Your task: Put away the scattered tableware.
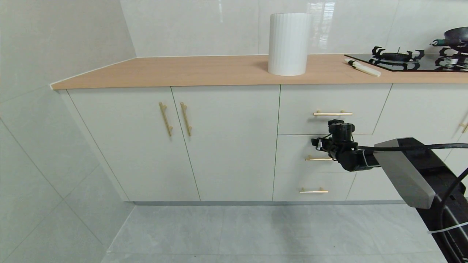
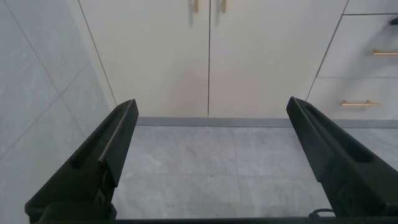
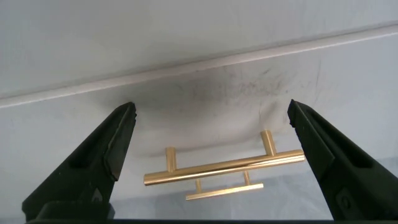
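The right gripper (image 1: 322, 144) hangs in front of the drawers (image 1: 331, 106), level with the middle one and just above its brass handle (image 1: 317, 158). In the right wrist view its jaws are spread wide. The handle (image 3: 224, 169) lies between and beyond them, and nothing is held or touched. The left gripper (image 2: 211, 102) is low over the grey floor (image 2: 199, 168) and faces the double doors (image 2: 208, 56); its jaws are also spread wide and hold nothing. The only loose piece of tableware is what looks like a knife (image 1: 362, 68), pale with a darker end, though it is too small to be sure. It lies flat on the counter (image 1: 182, 71) at the far right, just beside the near corner of the hob (image 1: 402, 62), and well apart from both grippers. A white ribbed canister (image 1: 289, 44) stands upright on the counter to the left of the knife. A dark pan (image 1: 455, 36) sits on the hob's far burner.
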`<state>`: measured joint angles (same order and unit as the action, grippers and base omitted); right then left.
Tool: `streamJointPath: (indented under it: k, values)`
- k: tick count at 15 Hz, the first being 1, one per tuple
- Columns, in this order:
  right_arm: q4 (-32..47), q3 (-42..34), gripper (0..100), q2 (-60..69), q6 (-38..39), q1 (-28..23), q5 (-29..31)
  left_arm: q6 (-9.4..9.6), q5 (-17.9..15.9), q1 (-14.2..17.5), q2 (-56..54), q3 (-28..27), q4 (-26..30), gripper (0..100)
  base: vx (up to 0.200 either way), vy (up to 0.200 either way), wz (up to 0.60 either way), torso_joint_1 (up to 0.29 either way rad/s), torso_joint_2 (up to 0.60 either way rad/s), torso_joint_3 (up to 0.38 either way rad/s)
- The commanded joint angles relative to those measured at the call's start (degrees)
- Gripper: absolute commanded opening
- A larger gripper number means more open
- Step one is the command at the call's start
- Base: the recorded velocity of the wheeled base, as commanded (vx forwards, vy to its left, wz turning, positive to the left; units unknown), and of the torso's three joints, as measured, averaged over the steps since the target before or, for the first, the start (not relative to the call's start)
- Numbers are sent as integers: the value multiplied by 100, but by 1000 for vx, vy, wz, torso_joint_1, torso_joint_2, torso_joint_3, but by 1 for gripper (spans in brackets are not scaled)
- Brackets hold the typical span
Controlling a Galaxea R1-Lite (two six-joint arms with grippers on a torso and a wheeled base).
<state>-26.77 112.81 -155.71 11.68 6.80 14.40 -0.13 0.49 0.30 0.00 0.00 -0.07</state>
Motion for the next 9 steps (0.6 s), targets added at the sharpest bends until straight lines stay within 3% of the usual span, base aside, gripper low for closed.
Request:
streamJointPath:
  k: [1,5,9]
  values:
    - [-56,178,100,-188,10,-39,63,-4,4,5,0,0,-1,100,0,0,0,0,0,0]
    - [-56,-181,100,322,230,-47,142,-4,4,5,0,0,-1,100,0,0,0,0,0,0]
    - [-65,-1921,100,2080,476,-39,37,-4,4,5,0,0,-1,100,0,0,0,0,0,0]
